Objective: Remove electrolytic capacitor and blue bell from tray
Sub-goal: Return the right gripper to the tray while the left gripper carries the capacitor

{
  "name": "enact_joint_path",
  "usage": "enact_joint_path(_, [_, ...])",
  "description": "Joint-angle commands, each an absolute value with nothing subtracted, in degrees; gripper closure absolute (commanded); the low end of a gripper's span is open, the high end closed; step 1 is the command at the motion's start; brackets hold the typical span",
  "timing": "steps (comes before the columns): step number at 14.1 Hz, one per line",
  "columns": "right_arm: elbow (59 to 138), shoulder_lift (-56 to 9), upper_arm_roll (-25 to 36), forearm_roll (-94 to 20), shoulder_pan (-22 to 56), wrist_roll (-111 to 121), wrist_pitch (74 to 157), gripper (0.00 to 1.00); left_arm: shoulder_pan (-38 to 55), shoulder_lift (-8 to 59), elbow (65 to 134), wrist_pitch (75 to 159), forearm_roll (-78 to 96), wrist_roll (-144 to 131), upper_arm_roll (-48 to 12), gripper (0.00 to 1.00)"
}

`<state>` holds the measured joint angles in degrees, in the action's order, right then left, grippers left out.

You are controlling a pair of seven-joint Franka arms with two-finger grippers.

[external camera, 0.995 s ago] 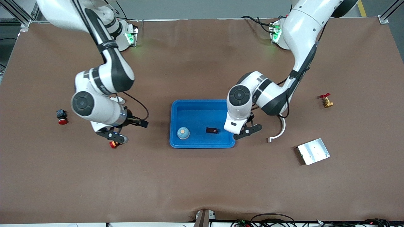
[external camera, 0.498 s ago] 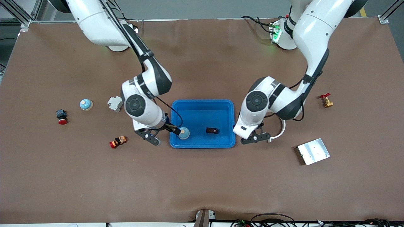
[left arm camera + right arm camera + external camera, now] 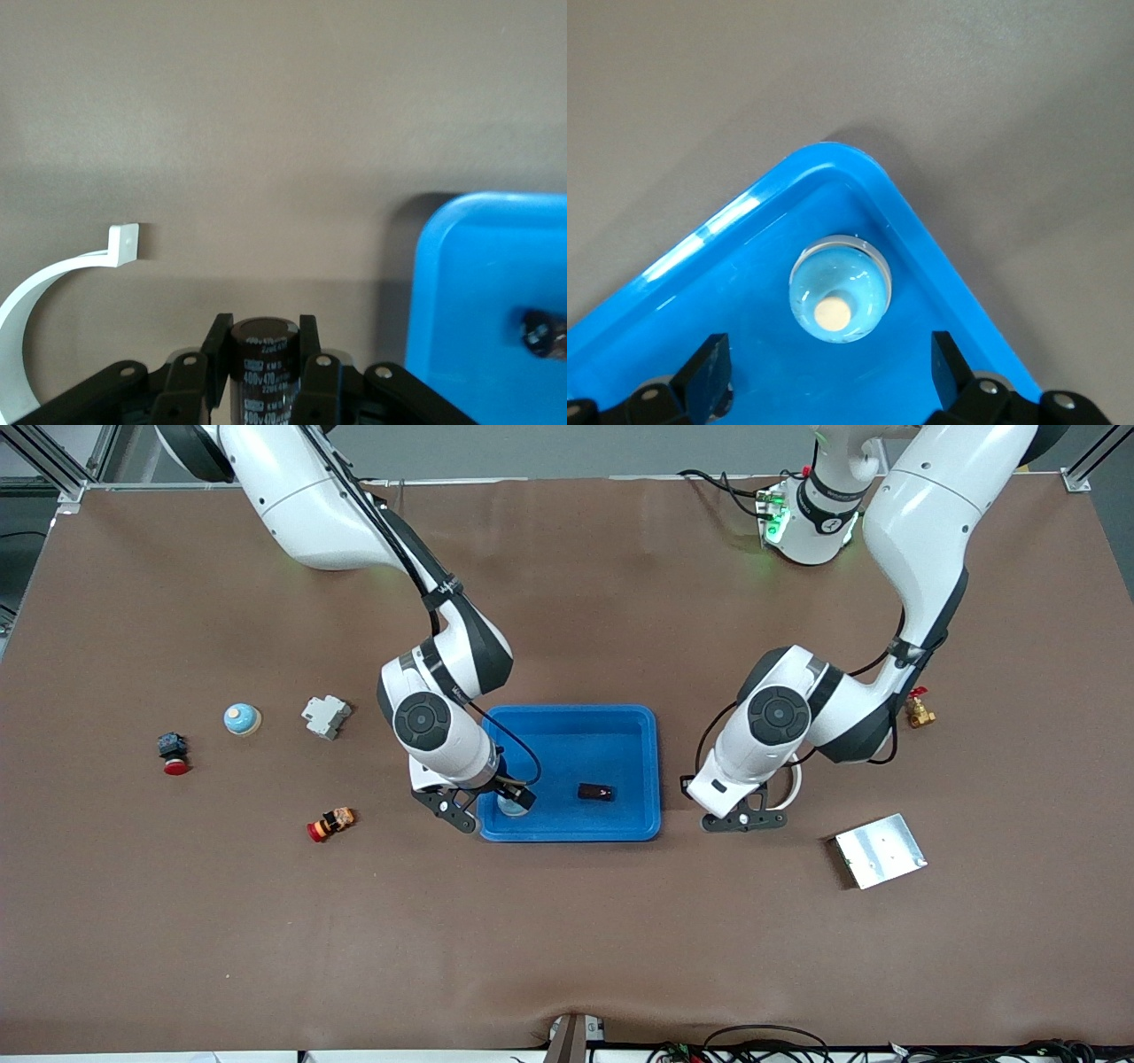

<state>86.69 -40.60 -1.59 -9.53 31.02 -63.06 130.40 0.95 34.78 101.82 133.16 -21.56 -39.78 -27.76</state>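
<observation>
Clock directions read on the front view, blue plastic tray as dial centre, 12 o'clock toward the arm bases.

1. Square bare-metal plate: flat on the table at 4 o'clock, well apart from the tray and nearest to the front camera.
2. Small red-and-orange cylindrical part: lying on its side at 8 o'clock.
3. Left claw: clenched on a black cylindrical capacitor with white printing, held between the fingers. Positioned over bare table at 4 o'clock, just beside the tray's outer wall. Capacitor not in the tray.
4. Right claw: released, jaws wide, over the tray's 8 o'clock corner. Light-blue dome-shaped bell directly beneath, upright on the tray floor, not gripped.
5. Small black component with a red mark: on the tray floor at 5 o'clock, apart from the bell.
6. White curved plastic strip: on the table at 3 o'clock, near the left claw.
7. Red push-button on a black base: at 9 o'clock, toward the right arm's end of the table.
8. Second light-blue bell: upright on the table at 9 o'clock.
9. Grey-white block-shaped part: between the second light-blue bell and the tray.
10. Brass valve with a red handle: at 3 o'clock, partly hidden by the left arm.
</observation>
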Motion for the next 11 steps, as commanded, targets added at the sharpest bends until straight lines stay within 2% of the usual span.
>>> enact_joint_path(1, [83.8,-43.7,-0.5,-9.5,33.2,-70.9,130.0,0.0,0.2,30.0,110.9,139.4,-24.4,-39.3,-28.6,1.0])
enact_joint_path(5, [81.1,-46.7,-0.6,-6.5,33.3,-79.5,130.0,0.0,-4.4,27.9,120.3,150.9,-31.8,-39.5,-28.6,1.0])
enact_joint_path(11, [80.2,-48.0,0.6,-3.3,34.7,-85.5,130.3,0.0,-8.3,26.8,123.8,153.0,-38.5,-40.1,-28.5,1.0])
